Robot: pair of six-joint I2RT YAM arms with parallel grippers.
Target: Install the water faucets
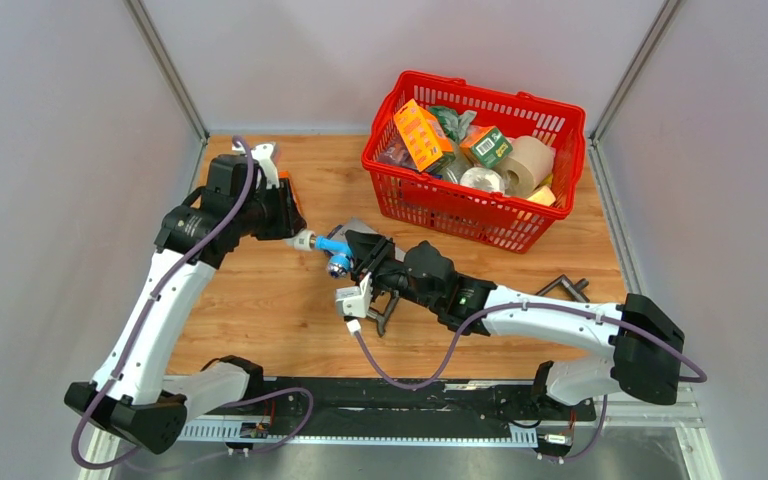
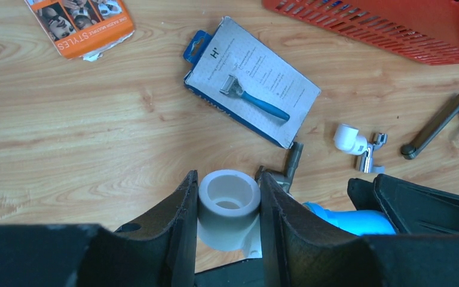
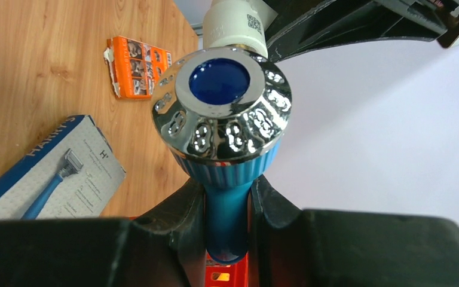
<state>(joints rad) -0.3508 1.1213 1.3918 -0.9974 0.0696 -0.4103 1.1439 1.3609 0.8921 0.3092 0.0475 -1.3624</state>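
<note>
The light-blue plastic water faucet (image 3: 226, 206) hangs in the air above the wooden worktop (image 1: 260, 300), between the two arms and near the red plastic shopping basket (image 1: 440, 215). The right pincer (image 3: 227, 185) is pressed together on its blue stem, just under the chrome-capped knob (image 3: 224, 107). The left pincer (image 2: 228, 179) pinches the short white plastic end fitting (image 2: 228, 206) across its round wall, with the fitting's open mouth turned to that wrist's camera.

The step in hand looks like mating the fitting to the faucet's inlet. To do it well:
- Bring the two axes into one line before any turning, since a plastic thread started crooked will likely bind or cross.
- Hold one arm firm while the other turns in short strokes, with a light push along the axis.
- Squeeze the smooth round fitting firmly but without crushing it, because it may slip in the fingers.

The joint itself is hidden. In the left wrist view the fingers and the fitting cover it, and in the right wrist view the knob blocks it. From above it is too small to tell whether the parts are engaged or merely touching. The faucet's spout cannot be made out.

On the worktop lie a grey cardboard razor box (image 2: 251, 81), a chrome tap with a white elbow (image 2: 358, 146) and a dark grey metal tap (image 2: 439, 122). The last of these is cut off at the picture's edge.
</note>
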